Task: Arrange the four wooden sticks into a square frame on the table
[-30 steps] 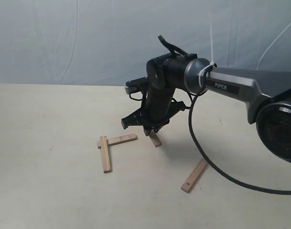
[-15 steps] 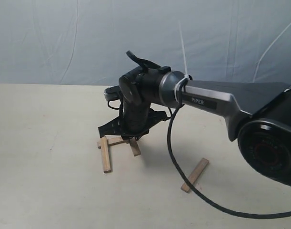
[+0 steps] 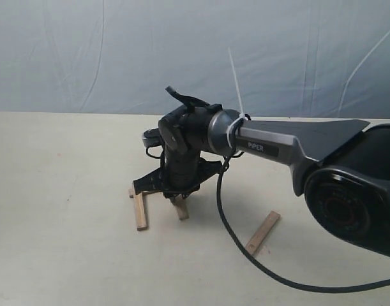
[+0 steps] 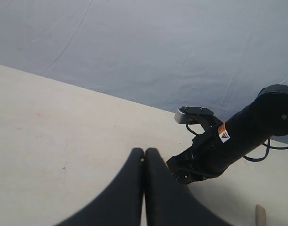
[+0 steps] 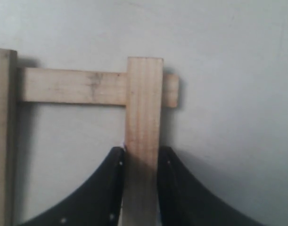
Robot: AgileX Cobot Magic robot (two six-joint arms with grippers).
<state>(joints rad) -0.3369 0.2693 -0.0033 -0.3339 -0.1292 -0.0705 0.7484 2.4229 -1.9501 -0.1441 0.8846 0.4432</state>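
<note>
Mid table (image 3: pixel 60 255), right gripper (image 5: pixel 140 157) clamps held stick (image 5: pixel 144 103) over cross stick (image 5: pixel 70 86); side stick (image 5: pixel 1 132) touches it, stray stick (image 3: pixel 262 233) lies apart: that's four. Arm (image 3: pixel 297 143) reads "PiPER". Left gripper (image 4: pixel 144 157) pressed together.

The gripped stick (image 5: pixel 143 108) was pale bare wood, matt, finely grained. The right gripper (image 5: pixel 141 157) had smooth black plastic-looking fingers (image 5: pixel 108 193). The table (image 3: pixel 54 255) was matt cream, faintly scuffed.

Outer stick (image 5: pixel 1 141) partly out of view
</note>
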